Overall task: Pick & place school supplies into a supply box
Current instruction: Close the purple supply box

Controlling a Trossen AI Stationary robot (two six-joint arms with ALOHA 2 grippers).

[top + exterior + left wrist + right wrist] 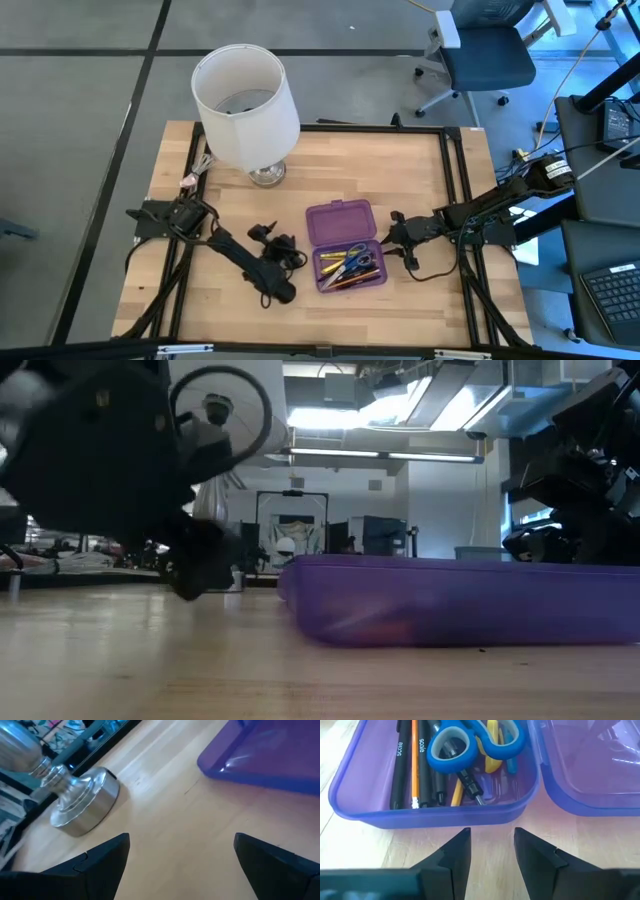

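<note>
Pale wooden table carries the purple supply box, both hands spread beside it, empty.

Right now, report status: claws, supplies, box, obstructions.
Left claw open, empty, on table left of the supply box. Right claw open, empty, just right of it. Scissors and pens inside, lid open. Lamp behind, not blocking.

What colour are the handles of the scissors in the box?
Blue. The small scissors' handles show best in the right wrist view, lying in the translucent purple plastic box.
</note>
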